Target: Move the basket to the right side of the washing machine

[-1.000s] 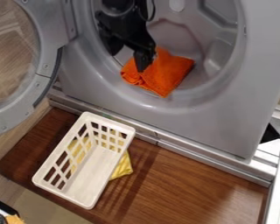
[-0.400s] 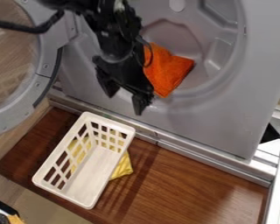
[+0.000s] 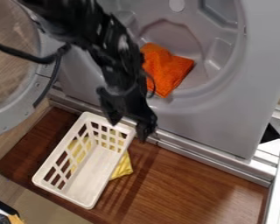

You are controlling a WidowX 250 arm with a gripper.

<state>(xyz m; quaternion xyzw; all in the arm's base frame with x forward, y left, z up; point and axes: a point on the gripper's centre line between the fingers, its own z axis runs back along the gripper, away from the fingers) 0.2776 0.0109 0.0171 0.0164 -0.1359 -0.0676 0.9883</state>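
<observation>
The black gripper hangs above the upper right end of the white basket, its two fingers spread apart with nothing between them. The white slatted basket stands on the brown wooden board, left of centre, in front of the washing machine. Part of the basket's upper right rim lies behind the gripper. I cannot tell how high the fingers are over the rim.
An orange cloth lies in the machine's round opening. The machine's door stands open at the left. A yellow cloth lies beside and partly behind the basket. Metal rails run along the machine's base.
From over the orange cloth in the opening, the gripper has come down the view to the basket's upper right end, with its fingers now spread. The cloth and basket have stayed put.
</observation>
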